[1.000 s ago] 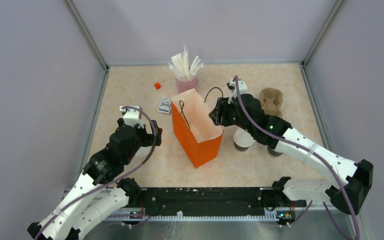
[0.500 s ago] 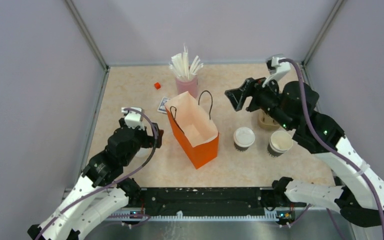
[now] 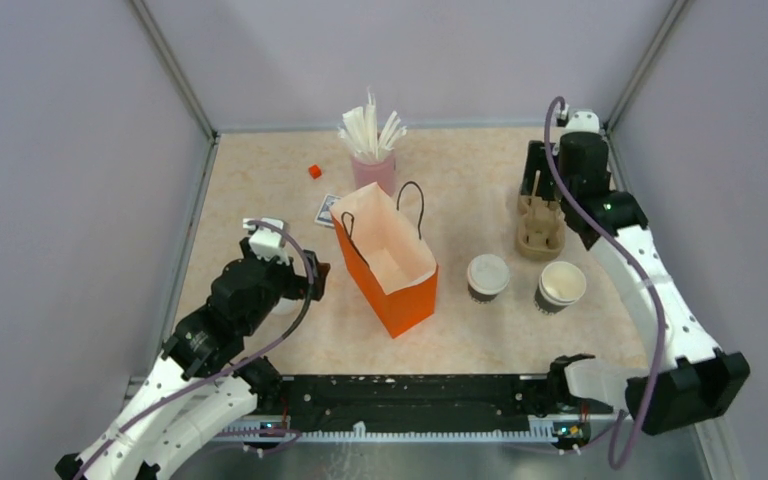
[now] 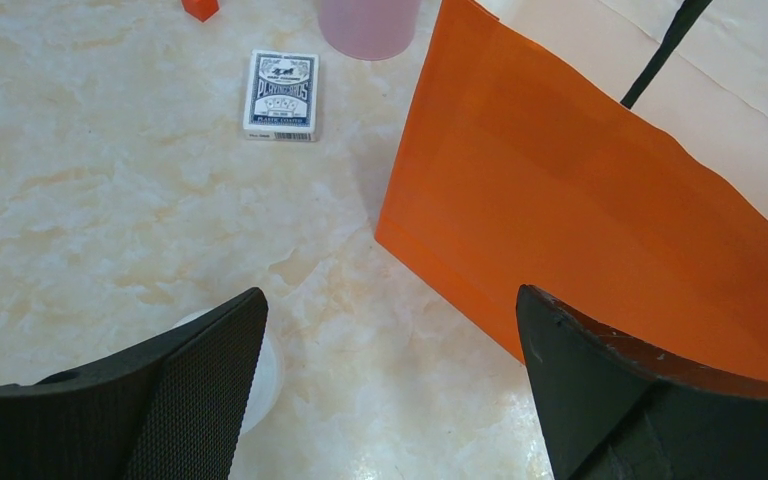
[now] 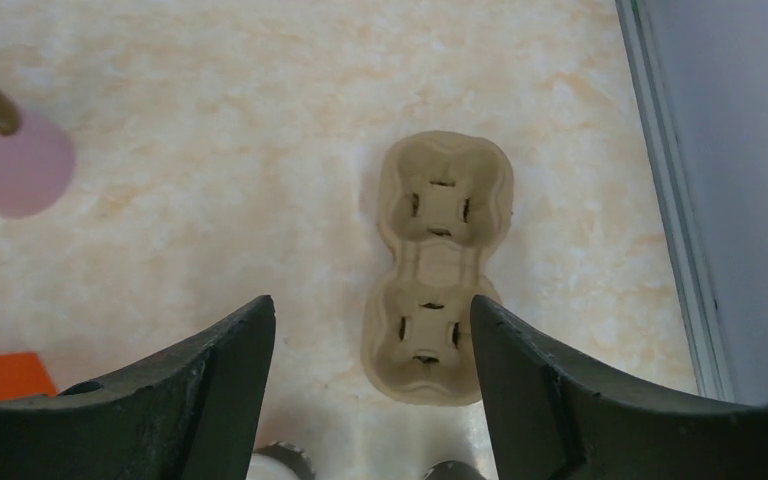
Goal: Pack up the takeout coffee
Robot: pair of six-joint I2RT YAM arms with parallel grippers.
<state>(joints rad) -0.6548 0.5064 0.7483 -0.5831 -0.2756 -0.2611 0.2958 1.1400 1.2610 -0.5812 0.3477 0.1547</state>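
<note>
The takeout coffee (image 3: 487, 277), a dark cup with a white lid, stands right of the orange bag (image 3: 385, 262); only its rim shows at the bottom of the right wrist view (image 5: 278, 462). The bag stands open, black handles up, and fills the right of the left wrist view (image 4: 600, 200). My right gripper (image 3: 538, 170) is open and empty, high above the cardboard cup carrier (image 5: 438, 270), behind the coffee. My left gripper (image 3: 305, 280) is open and empty just left of the bag, above a loose white lid (image 4: 260, 370).
A lidless dark cup (image 3: 561, 285) stands right of the coffee, in front of the carrier (image 3: 540, 228). A pink cup of white straws (image 3: 372, 150), a card deck (image 4: 282, 95) and a small red block (image 3: 314, 171) lie behind the bag. Grey walls enclose the table.
My right gripper has drawn back from the bag's rim to the far right, now over the carrier. The bag shifted a little left and stands free. The left arm barely moved.
</note>
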